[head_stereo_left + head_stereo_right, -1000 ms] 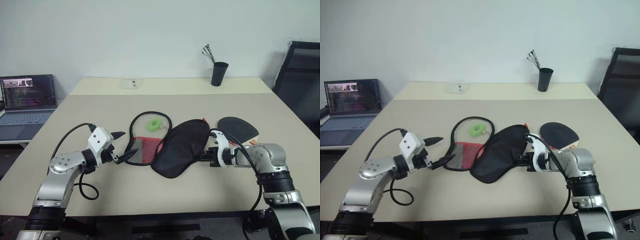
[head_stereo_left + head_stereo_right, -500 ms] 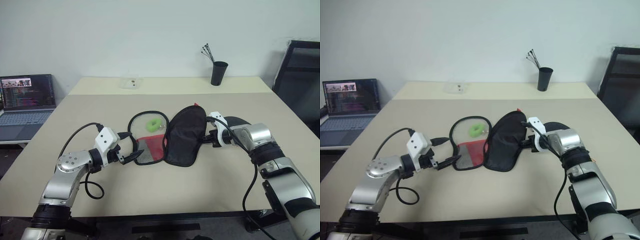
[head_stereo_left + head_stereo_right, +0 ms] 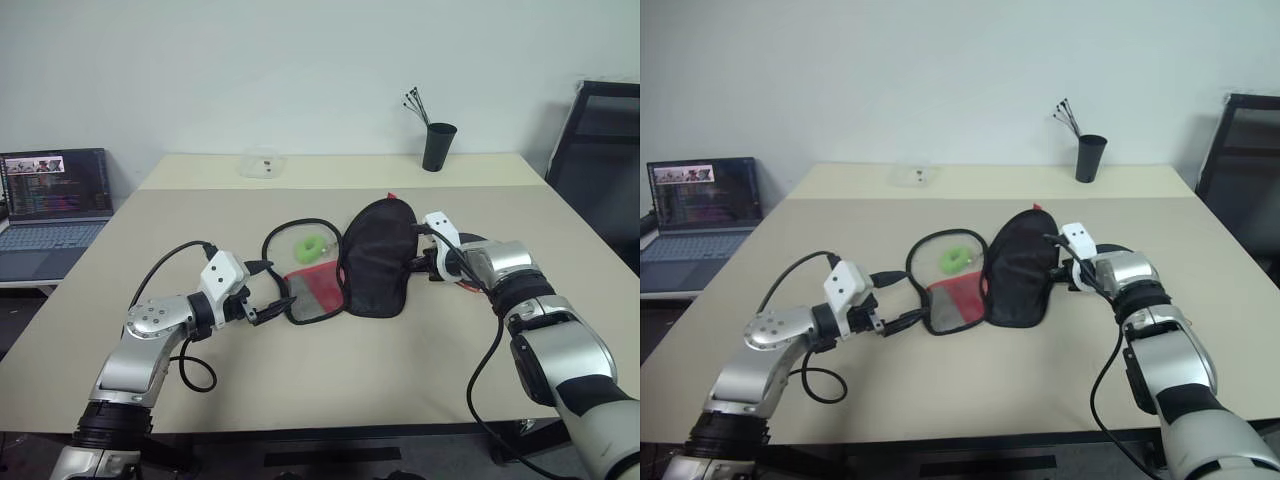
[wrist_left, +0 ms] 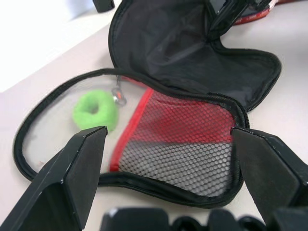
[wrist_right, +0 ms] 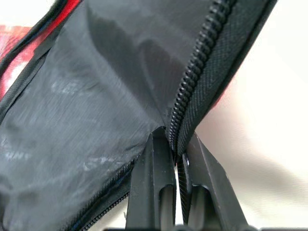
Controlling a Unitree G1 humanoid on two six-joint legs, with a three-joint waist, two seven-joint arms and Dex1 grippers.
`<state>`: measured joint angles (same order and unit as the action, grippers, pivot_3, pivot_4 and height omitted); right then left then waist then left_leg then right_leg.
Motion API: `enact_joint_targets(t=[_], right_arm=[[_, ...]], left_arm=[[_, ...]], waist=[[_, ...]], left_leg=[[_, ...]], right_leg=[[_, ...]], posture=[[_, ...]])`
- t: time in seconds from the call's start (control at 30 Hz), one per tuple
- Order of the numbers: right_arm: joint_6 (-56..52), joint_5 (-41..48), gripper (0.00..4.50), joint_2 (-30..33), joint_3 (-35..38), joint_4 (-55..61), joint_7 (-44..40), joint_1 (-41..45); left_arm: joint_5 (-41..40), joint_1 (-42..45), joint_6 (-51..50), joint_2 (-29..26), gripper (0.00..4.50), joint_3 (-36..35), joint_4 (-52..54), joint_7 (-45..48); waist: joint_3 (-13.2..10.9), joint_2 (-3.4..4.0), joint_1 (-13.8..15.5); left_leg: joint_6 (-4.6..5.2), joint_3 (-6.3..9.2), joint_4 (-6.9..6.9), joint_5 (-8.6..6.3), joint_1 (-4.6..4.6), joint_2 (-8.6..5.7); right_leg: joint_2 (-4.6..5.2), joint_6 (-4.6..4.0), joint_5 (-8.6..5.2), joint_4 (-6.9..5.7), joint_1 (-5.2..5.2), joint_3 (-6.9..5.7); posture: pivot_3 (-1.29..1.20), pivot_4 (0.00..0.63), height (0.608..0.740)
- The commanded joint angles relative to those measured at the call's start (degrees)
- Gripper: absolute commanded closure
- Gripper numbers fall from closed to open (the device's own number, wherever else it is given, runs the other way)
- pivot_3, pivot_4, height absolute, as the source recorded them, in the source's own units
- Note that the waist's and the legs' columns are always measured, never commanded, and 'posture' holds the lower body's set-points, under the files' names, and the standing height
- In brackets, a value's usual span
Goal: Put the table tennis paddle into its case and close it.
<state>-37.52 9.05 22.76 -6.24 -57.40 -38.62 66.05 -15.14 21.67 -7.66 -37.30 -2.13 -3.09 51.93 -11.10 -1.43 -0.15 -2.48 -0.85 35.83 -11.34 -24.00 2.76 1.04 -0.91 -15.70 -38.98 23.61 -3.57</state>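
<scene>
1. Far left, a laptop (image 3: 55, 205) sits open on a side table off the main table (image 3: 330, 380), its screen lit.
2. Coming in from the left, the left gripper (image 3: 276, 287) has its two black fingers (image 4: 72, 178) spread wide and nothing between them. It is pointed at the near edge of the case's mesh half, right at that edge, and whether it touches I cannot tell.
3. Centre table now: the case (image 3: 345, 265) lies unzipped and spread open. The mesh-and-red half (image 4: 183, 144) lies flat toward the left, with the lime-green ring tag (image 3: 308, 246) resting on its clear panel.
4. The black fabric half (image 3: 378, 255) stands tilted up beside it, lifted off the table.
5. On to the right gripper (image 5: 174, 144): its fingers are nearly together, pinching the zip edge of that black half, teeth of the zip running straight up from the tips.
6. Just behind that gripper, the table tennis paddle (image 3: 478, 243) lies on the table outside the case, mostly hidden by the arm.
7. Far back right, a black cup (image 3: 437, 147) holds thin sticks, and a black chair (image 3: 600, 160) stands at the edge.
</scene>
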Motion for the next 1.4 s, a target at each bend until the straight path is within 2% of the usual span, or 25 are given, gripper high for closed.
enact_joint_targets(t=[0.03,0.2,0.4,0.53,0.67,0.9,1.0,1.07,1.1,1.27,1.4], right_arm=[[-0.18,0.13,3.11,1.03,3.35,3.21,2.61,-1.42],[-5.44,1.88,1.45,1.66,7.18,11.56,4.77,-6.20],[-17.91,7.33,1.45,-0.61,14.10,33.12,10.59,-16.60],[-21.74,9.67,1.45,-7.30,17.49,44.67,17.32,-24.10],[-20.65,9.65,1.45,-13.17,18.32,49.59,22.17,-28.33],[-17.83,9.33,1.45,-17.84,17.25,50.78,25.68,-30.39],[-15.70,7.88,0.86,-17.75,14.42,50.61,25.12,-30.75],[-14.00,6.68,0.21,-17.06,11.99,50.49,24.37,-31.07],[-13.50,6.42,0.02,-16.85,11.33,50.44,24.18,-31.18],[-9.60,3.84,0.02,-15.14,6.23,50.87,22.58,-31.84],[-8.52,3.00,0.94,-14.12,4.72,50.86,21.65,-31.77]], left_arm=[[0.41,1.83,1.60,0.96,0.00,0.76,-0.52,0.41],[1.17,3.99,2.94,2.46,0.00,2.17,-2.97,1.12],[1.58,5.04,4.03,3.38,0.00,2.62,-4.67,1.81],[1.71,5.35,4.65,3.57,0.00,2.79,-5.55,2.18],[1.89,5.80,4.85,3.71,0.00,2.79,-6.10,2.47],[2.13,5.77,5.22,3.20,0.00,2.15,-6.34,2.59],[2.10,5.16,5.16,3.10,0.00,1.91,-5.72,2.35],[2.07,4.79,5.03,3.07,0.00,1.79,-5.30,2.19],[2.07,4.69,5.00,3.05,0.00,1.74,-5.18,2.14],[1.96,3.74,4.64,2.70,0.00,1.26,-4.08,1.66],[1.88,3.17,4.45,2.36,0.00,0.99,-3.40,1.39]], waist=[[0.00,0.00,0.00],[0.00,0.00,0.02],[0.00,0.00,-0.01],[0.00,0.00,-0.18],[0.01,-0.01,-0.23],[0.03,-0.04,-0.34],[0.04,-0.04,-0.44],[0.05,-0.05,-0.55],[0.06,-0.07,-0.63],[0.06,-0.07,-0.96],[0.06,-0.07,-1.31]], left_leg=[[0.00,0.00,0.00,0.00,0.00,0.00],[0.00,-0.02,0.00,0.00,0.00,-0.01],[0.00,-0.01,-0.01,0.00,0.00,0.00],[0.00,0.00,-0.02,0.00,0.05,0.06],[0.00,0.02,0.02,0.01,0.10,0.08],[0.00,-0.01,0.04,0.00,0.13,0.05],[0.00,0.02,0.03,0.00,0.14,0.08],[0.00,0.02,0.04,0.01,0.17,0.11],[0.01,0.02,0.04,0.01,0.18,0.11],[0.01,0.01,0.06,0.01,0.17,0.11],[0.01,0.02,0.03,0.01,0.16,0.11]], right_leg=[[0.01,0.00,0.00,0.00,0.00,0.00],[0.01,0.00,0.00,-0.01,0.00,0.01],[0.01,0.01,0.00,-0.02,0.00,0.01],[-0.02,0.01,0.00,-0.05,-0.01,0.00],[-0.06,0.01,0.01,-0.11,-0.03,-0.01],[-0.06,0.03,0.03,-0.07,-0.08,0.04],[-0.10,0.03,0.03,-0.08,-0.08,0.03],[-0.12,0.03,0.03,-0.10,-0.08,0.03],[-0.12,0.01,0.04,-0.10,-0.09,0.03],[-0.13,0.00,0.07,-0.08,-0.10,0.05],[-0.13,0.00,0.07,-0.05,-0.10,0.04]], posture=[[0.00,0.150,0.740],[0.00,0.150,0.740],[0.00,0.150,0.740],[0.00,0.150,0.740],[0.00,0.150,0.740],[0.00,0.150,0.740],[0.00,0.150,0.740],[0.00,0.150,0.740],[0.00,0.150,0.740],[0.00,0.150,0.740],[0.00,0.150,0.740]])
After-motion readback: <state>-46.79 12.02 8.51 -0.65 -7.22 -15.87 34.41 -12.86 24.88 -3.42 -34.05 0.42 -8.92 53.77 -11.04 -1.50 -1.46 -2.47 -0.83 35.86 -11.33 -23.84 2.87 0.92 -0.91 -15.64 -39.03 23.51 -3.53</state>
